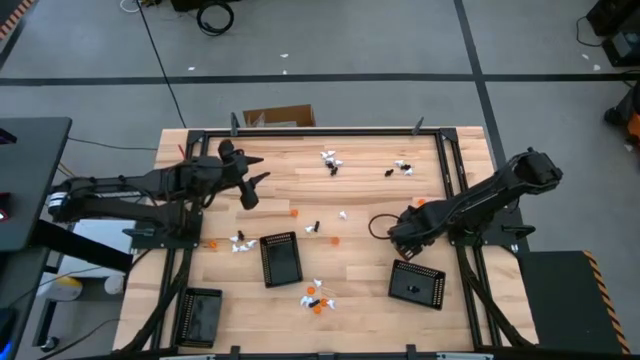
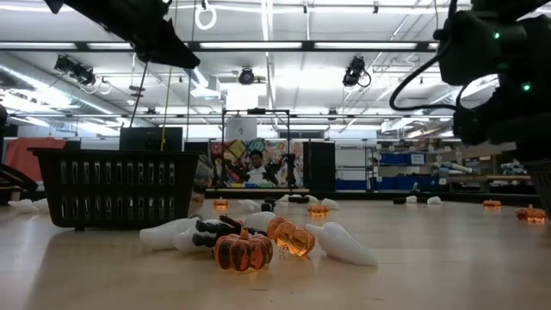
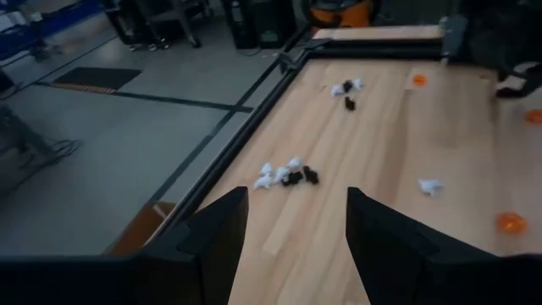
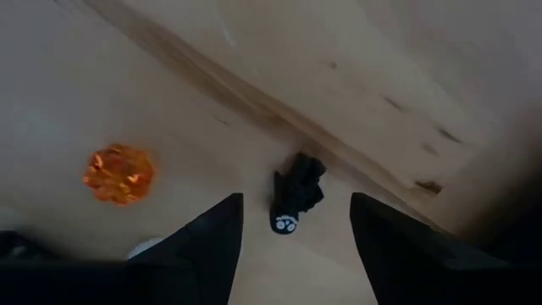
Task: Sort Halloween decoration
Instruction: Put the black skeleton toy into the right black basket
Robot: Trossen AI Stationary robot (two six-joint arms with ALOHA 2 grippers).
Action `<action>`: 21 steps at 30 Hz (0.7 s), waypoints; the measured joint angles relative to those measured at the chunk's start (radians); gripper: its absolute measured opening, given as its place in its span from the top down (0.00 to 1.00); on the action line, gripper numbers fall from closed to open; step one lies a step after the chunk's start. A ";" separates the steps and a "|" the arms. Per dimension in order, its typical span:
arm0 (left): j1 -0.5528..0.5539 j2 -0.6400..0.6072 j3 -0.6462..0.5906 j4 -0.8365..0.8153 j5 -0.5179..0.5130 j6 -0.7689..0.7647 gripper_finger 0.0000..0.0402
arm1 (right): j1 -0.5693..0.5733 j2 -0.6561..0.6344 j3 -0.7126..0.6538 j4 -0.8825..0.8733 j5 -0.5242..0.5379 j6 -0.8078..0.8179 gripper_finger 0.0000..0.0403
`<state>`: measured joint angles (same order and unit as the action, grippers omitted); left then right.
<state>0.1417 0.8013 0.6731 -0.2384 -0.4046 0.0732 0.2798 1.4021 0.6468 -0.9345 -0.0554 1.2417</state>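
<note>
On the wooden table (image 1: 370, 190), the Halloween decoration lies scattered in small groups. In the high view, a white-and-black cluster (image 1: 330, 162) sits at upper centre, and another small group (image 1: 402, 167) lies to its right near the top edge. Orange and white pieces (image 1: 318, 298) gather at lower centre, between two black trays. A few white pieces (image 1: 238, 243) lie left of the centre tray (image 1: 281, 259).

The left tool (image 1: 252, 185) hangs over the upper left part of the table. In the left wrist view its two dark fingers (image 3: 216, 241) stand wide apart with nothing between them, and the white-and-black cluster (image 3: 284, 174) lies beyond them on the wood.

The right tool (image 1: 400, 232) is at centre right of the high view, just above the right tray (image 1: 417, 283). In the right wrist view its fingers (image 4: 207, 246) are spread wide and grip nothing. Between them, on the table, lies a small black piece (image 4: 295, 202) with a white mark at one end. An orange pumpkin (image 4: 118, 173) rests well to the left of that frame.

A third tray (image 1: 200, 315) sits at lower left of the high view. In the low view, orange pumpkins (image 2: 244, 251) and white pieces (image 2: 344, 244) lie in the foreground at centre, with a black basket-like tray (image 2: 116, 187) at left.
</note>
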 joint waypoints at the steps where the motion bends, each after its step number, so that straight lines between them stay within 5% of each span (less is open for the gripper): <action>1: 0.008 0.000 0.000 -0.001 0.000 0.002 0.48 | 0.000 0.013 0.000 0.001 -0.007 -0.001 0.45; 8: 0.046 -0.001 0.000 0.003 0.000 0.026 0.48 | 0.000 0.067 0.004 0.017 -0.021 -0.013 0.56; 17: 0.047 -0.001 0.000 -0.035 0.000 0.028 0.48 | -0.004 0.069 0.003 0.049 -0.044 -0.044 0.93; 21: 0.046 -0.005 0.000 -0.038 0.000 0.029 0.48 | -0.012 0.065 0.008 0.027 -0.016 -0.058 0.95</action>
<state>0.1879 0.7963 0.6731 -0.2768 -0.4049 0.1024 0.2674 1.4675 0.6550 -0.9077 -0.0713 1.1839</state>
